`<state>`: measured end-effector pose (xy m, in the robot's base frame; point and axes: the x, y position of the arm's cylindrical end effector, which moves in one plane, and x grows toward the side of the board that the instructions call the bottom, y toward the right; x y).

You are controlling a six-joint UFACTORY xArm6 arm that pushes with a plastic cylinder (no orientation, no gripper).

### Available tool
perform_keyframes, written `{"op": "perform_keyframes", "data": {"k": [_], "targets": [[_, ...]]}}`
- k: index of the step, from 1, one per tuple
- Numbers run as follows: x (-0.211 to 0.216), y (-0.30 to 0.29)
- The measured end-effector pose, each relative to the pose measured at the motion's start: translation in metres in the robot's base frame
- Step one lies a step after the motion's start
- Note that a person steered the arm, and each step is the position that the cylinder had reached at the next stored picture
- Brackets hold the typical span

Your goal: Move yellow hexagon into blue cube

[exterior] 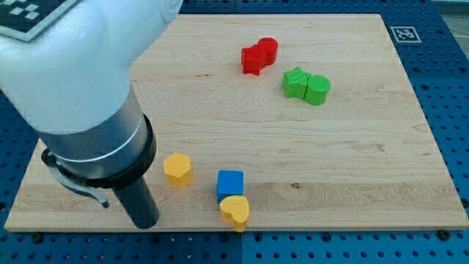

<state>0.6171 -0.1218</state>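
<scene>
The yellow hexagon (177, 169) lies near the board's bottom edge, left of centre. The blue cube (230, 182) sits a short way to its right, with a gap between them. A yellow heart-shaped block (235, 211) touches the blue cube's lower side at the board's bottom edge. My tip (145, 222) is at the lower end of the dark rod, down and to the left of the yellow hexagon, apart from it.
A red star-like block (253, 59) and a red cylinder (268, 50) touch at the view's top centre. A green star-like block (295, 82) and a green cylinder (318, 89) touch to their right. The white arm body (73, 66) covers the board's upper left.
</scene>
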Motion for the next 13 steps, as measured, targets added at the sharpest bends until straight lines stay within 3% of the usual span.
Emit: {"op": "perform_keyframes", "data": {"k": [2, 3, 5, 8, 11, 13], "targets": [[-0.044, -0.075], [-0.044, -0.076], [-0.03, -0.052], [-0.083, 0.01], [-0.083, 0.009], [-0.053, 0.02]]}}
